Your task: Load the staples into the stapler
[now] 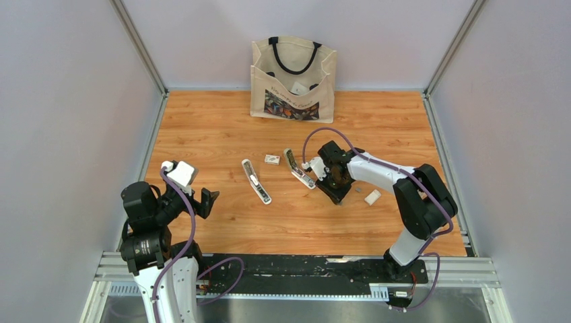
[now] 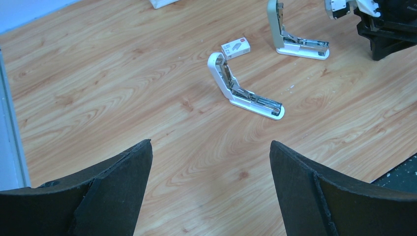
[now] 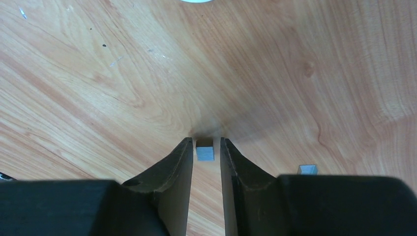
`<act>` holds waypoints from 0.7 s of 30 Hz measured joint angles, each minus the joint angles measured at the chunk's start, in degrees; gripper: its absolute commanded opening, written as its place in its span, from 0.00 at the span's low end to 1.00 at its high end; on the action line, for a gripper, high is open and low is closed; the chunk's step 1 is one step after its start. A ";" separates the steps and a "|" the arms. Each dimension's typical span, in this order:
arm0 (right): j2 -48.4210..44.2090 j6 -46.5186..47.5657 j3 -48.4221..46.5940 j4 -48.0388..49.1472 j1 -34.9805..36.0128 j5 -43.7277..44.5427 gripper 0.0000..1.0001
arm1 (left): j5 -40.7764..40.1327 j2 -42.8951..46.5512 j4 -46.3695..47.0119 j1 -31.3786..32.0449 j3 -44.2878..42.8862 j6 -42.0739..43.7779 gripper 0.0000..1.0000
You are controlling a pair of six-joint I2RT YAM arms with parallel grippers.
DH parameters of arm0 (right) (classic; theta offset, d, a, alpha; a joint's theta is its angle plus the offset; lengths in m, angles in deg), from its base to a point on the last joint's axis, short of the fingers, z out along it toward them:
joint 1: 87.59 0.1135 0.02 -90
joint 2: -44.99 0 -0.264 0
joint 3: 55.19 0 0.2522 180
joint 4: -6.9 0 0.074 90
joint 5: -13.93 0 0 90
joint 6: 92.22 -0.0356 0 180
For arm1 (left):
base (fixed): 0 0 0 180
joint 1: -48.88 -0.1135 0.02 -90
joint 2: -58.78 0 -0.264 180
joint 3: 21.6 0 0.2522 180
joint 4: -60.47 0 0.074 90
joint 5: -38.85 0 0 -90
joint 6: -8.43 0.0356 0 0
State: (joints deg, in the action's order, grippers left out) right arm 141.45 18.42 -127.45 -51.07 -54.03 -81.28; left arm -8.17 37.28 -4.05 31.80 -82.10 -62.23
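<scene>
Right gripper (image 3: 206, 142) down at the table (image 3: 295, 73), jaws narrow astride the staples (image 3: 205, 151) — slim gaps show, so likely squaring up for a pinch. Left gripper (image 2: 209, 143) wide, idle; open stapler (image 1: 299, 171) waits nearby.

Tbl (image 1: 222, 128) glossy wood; staples (image 3: 205, 153) matt grey metal; bag (image 1: 269, 77) cloth.

Two arms, black joints w/ white shells. Left arm (image 1: 143, 205): mostly black, white base, white camera box (image 1: 180, 173) at wrist. Right arm (image 1: 384, 171): white links. Purple cable (image 1: 328, 129) loops along each. Left pincer (image 2: 210, 147) & right pincer (image 3: 205, 142): black, angular, tapered fingers.
</scene>
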 measured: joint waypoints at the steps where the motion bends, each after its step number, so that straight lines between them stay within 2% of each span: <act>1: 0.00 0.02 0.00 -0.07 0.00 -0.15 0.30 | 0.00 0.00 0.00 0.00 0.00 0.02 0.96; 13: 0.00 0.28 0.09 -1.31 -0.02 -0.92 0.30 | 0.00 0.00 0.00 0.00 0.00 0.07 0.96; 21: 0.42 0.44 0.11 -1.36 0.00 -0.85 0.25 | 0.00 0.00 0.00 -0.02 0.00 0.07 0.96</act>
State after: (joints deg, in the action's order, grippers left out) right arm 141.87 18.86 -127.34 -52.43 -54.03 -82.14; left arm -8.17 37.28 -4.05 31.77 -82.10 -62.17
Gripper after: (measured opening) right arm 0.270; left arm 0.964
